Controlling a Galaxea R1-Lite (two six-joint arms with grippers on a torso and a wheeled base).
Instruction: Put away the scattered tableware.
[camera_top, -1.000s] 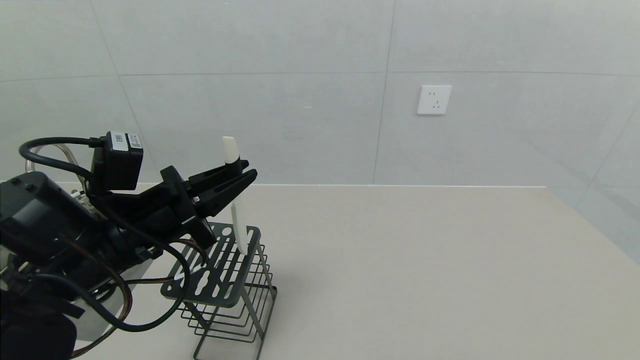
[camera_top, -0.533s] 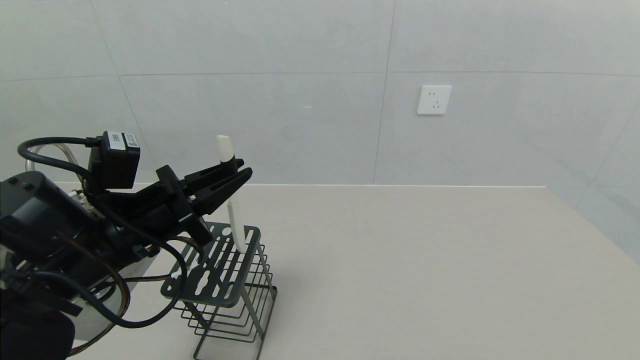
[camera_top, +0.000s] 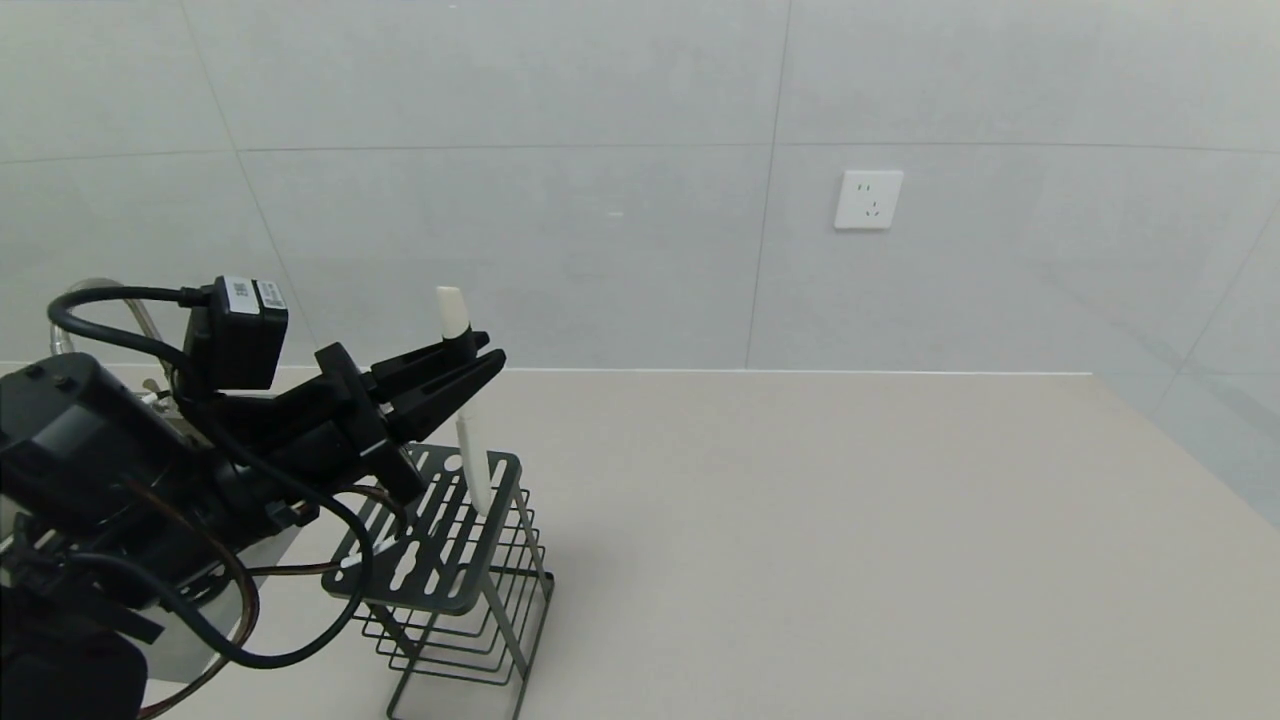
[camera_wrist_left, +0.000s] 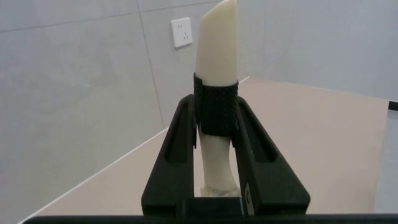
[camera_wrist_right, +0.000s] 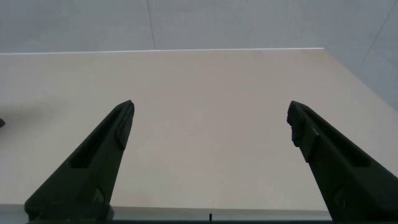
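My left gripper is shut on a long white utensil, held nearly upright over the black wire cutlery rack at the left of the beige table. The utensil's lower end reaches down to the rack's slotted top plate, at its far right slots. In the left wrist view the black fingers clamp the white handle, whose tip sticks out past them. My right gripper is open above bare tabletop, nothing between its fingers.
The beige table stretches wide to the right of the rack. A tiled wall with a white socket stands behind. A white object sits partly hidden under my left arm at the left edge.
The left gripper with the white utensil shifted slightly left, then lowered a little, bringing the utensil's lower end down to the rack's top plate. The right gripper's motion cannot be judged.
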